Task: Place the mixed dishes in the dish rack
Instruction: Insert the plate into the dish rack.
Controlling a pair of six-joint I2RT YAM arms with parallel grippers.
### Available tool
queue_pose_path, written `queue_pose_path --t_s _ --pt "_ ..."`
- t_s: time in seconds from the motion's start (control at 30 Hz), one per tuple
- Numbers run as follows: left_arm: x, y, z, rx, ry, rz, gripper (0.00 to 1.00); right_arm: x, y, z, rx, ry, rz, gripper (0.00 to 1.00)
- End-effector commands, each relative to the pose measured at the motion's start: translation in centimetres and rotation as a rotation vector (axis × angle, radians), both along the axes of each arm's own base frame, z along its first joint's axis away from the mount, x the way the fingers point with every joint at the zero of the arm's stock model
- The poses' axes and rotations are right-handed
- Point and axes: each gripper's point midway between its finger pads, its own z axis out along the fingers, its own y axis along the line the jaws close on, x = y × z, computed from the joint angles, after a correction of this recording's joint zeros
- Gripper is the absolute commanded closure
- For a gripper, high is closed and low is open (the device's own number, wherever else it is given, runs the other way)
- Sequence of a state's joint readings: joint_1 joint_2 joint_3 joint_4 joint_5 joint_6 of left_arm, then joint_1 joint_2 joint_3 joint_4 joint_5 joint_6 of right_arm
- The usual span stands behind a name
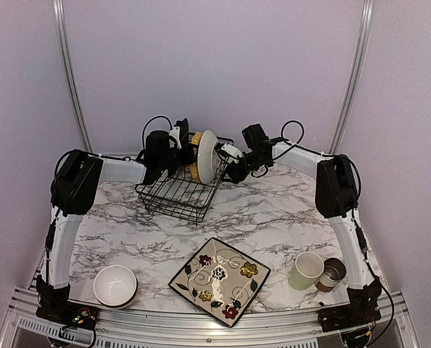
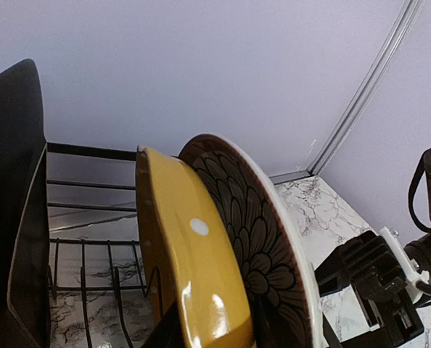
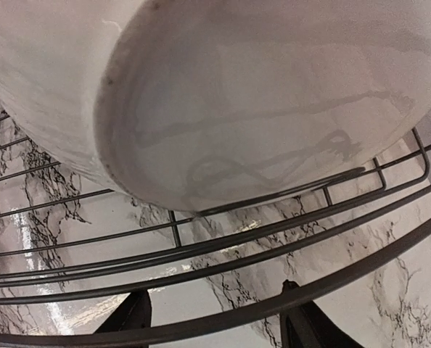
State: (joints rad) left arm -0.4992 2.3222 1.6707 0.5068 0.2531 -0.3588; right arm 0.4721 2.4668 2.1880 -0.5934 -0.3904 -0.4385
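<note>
At the far middle of the marble counter point(image 1: 273, 217) sits the black wire dish rack point(image 1: 173, 197). Two round plates stand on edge inside it. One is a yellow plate point(image 2: 186, 261) with white dots. Close against its right side is a patterned plate point(image 2: 253, 233) with brown petals on its face and a white back.

Both arms reach in toward those plates. The left end effector point(image 1: 179, 143) is up against the yellow plate's side. Its fingers are hidden from where I stand and show only dimly in its own camera, parted with one on each side of the yellow plate. So it is partly open, but I can't tell whether it is opening, closing or gripping. The right end effector point(image 3: 217, 319) is low at the rack's right side, under the white back of the patterned plate. Its two fingers are spread apart, with only rack wire crossing the gap and no dish held between them.

The other dishes lie along the near edge, well apart from the rack. A white bowl point(image 1: 115, 284) is by the left arm's base, and a cream square plate point(image 1: 220, 280) with flowers lies flat in the middle. On the right, a pale green mug point(image 1: 306, 270) has a small grey-brown cup point(image 1: 332, 273) just beside it.
</note>
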Motion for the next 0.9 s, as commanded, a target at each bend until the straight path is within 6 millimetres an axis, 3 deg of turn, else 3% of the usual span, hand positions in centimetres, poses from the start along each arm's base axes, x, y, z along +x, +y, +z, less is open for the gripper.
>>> queue_pose_path --t_s 0.0,0.07,0.23,0.6,0.73,0.87 --pt "-1.3 -1.8 7.0 -0.032 -0.172 -0.045 0.62 1.3 -0.4 0.4 0.006 -0.024 -0.029 0.42" --pt "-1.6 -1.2 8.2 -0.003 -0.192 -0.028 0.56 1.2 -0.5 0.4 0.011 -0.016 -0.029 0.42" --pt "-1.6 0.2 8.8 0.051 -0.200 0.028 0.42 0.8 -0.3 0.5 0.032 0.003 -0.019 0.42" --pt "-3.3 2.5 11.2 0.058 -0.174 0.087 0.35 0.9 -0.4 1.0 0.032 -0.009 -0.021 0.42" --pt "-4.5 4.1 10.4 0.098 -0.084 0.135 0.36 1.7 -0.7 0.8 0.045 -0.007 -0.042 0.42" --pt "-5.6 5.8 8.1 0.190 0.037 0.181 0.39 2.6 -1.3 0.7 0.081 0.017 -0.063 0.42"
